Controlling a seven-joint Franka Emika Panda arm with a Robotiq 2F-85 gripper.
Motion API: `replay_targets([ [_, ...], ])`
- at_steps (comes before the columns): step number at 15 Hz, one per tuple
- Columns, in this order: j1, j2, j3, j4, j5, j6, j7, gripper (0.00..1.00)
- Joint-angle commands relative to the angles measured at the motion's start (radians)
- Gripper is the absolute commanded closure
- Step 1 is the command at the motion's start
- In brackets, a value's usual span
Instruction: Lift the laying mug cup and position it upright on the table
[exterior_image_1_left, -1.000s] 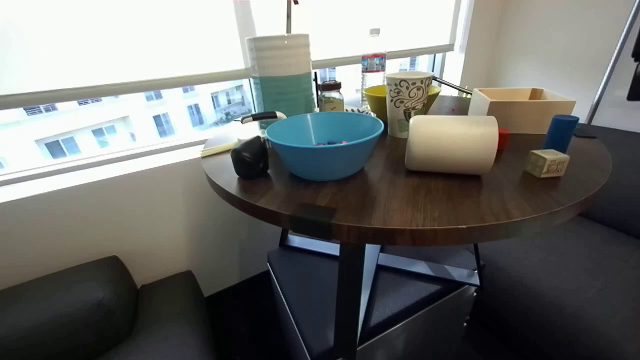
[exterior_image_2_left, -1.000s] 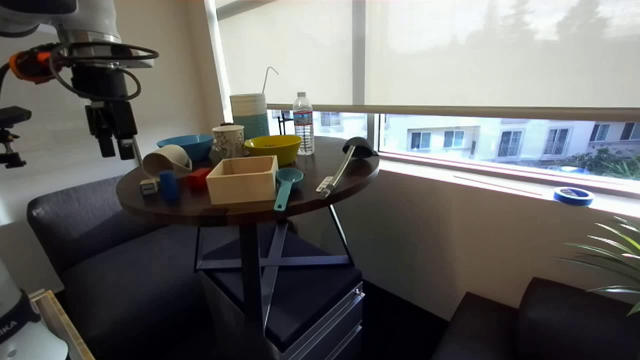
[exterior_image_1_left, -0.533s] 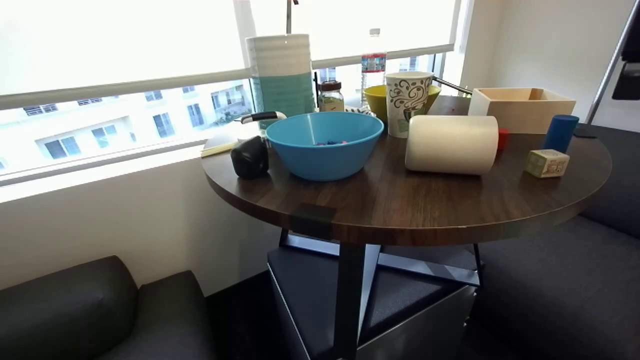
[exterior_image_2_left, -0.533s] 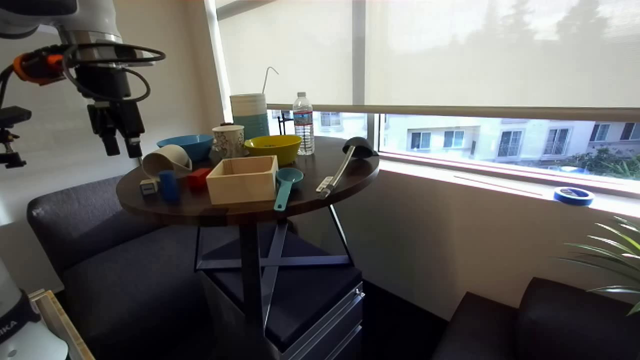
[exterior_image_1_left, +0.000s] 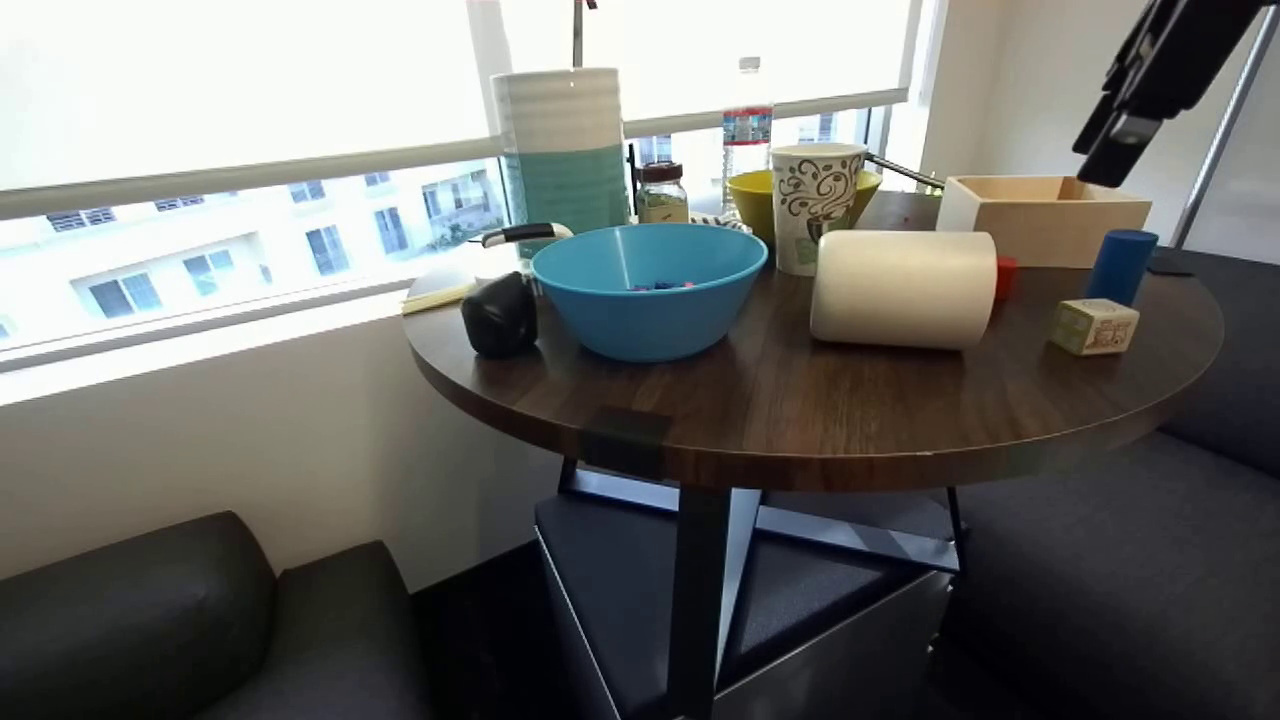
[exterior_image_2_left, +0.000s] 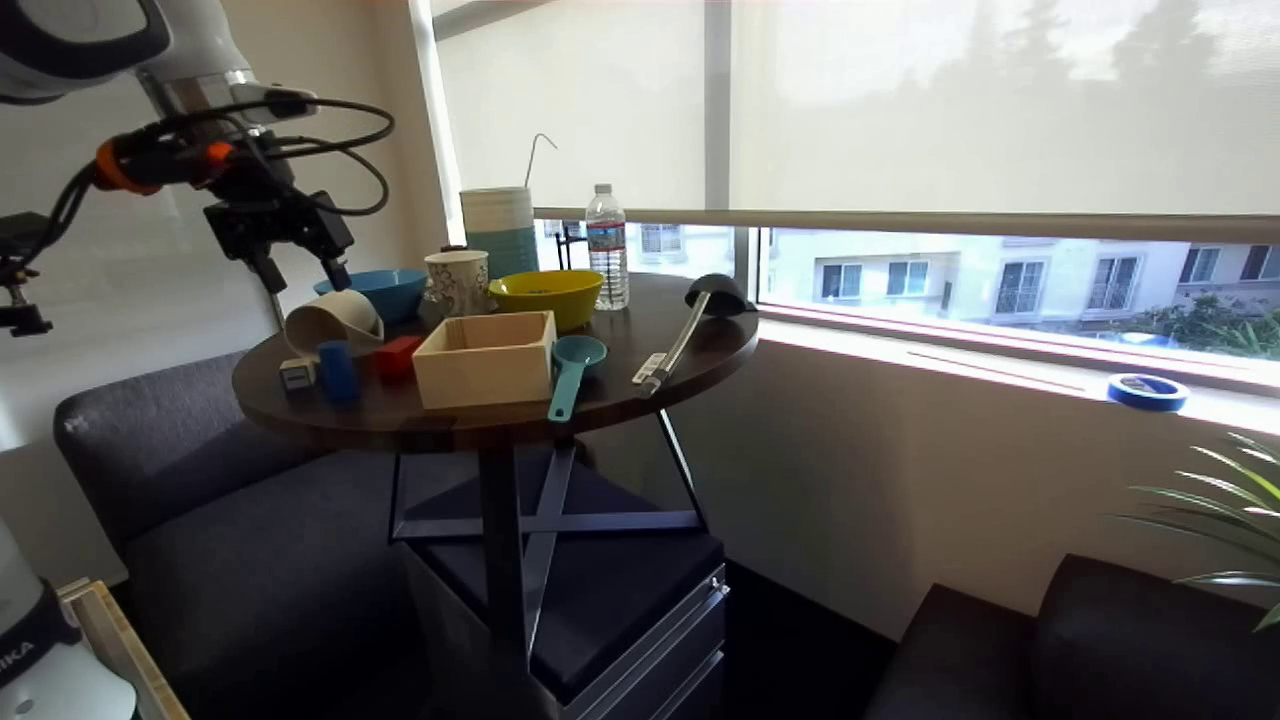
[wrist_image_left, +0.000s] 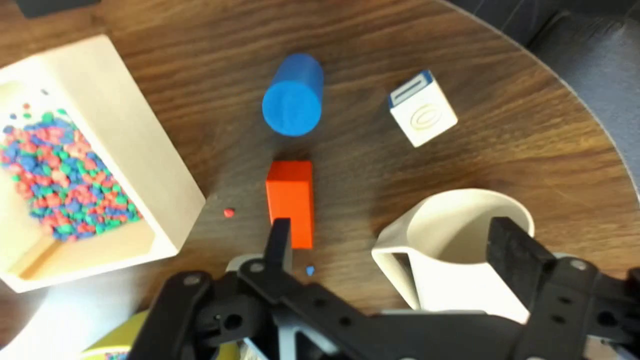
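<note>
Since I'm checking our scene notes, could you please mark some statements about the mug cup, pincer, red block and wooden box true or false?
The mug cup lies on its side on the table. True.
The pincer is open. True.
The pincer touches the mug cup. False: they are apart.
The red block sits on the table, outside the wooden box. True.
The wooden box is closed on top. False: it is open, with small red, green and blue pieces inside.

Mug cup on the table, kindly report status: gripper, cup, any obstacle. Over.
Gripper open, holding nothing. Mug cup lying on its side on the table. Red block near it, may get in the way.
</note>
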Motion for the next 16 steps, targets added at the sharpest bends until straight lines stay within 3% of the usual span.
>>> replay_targets([
  [1,0.058,0.039,-0.067,0.002,0.023,0.109,-0.119,0.00],
  [2,0.025,0.011,-0.034,0.001,0.003,0.060,-0.062,0.00],
  [7,0.028,0.016,-0.040,0.002,0.003,0.065,-0.070,0.00],
  [16,0.191,0.074,-0.213,0.002,0.071,0.141,-0.414,0.00],
])
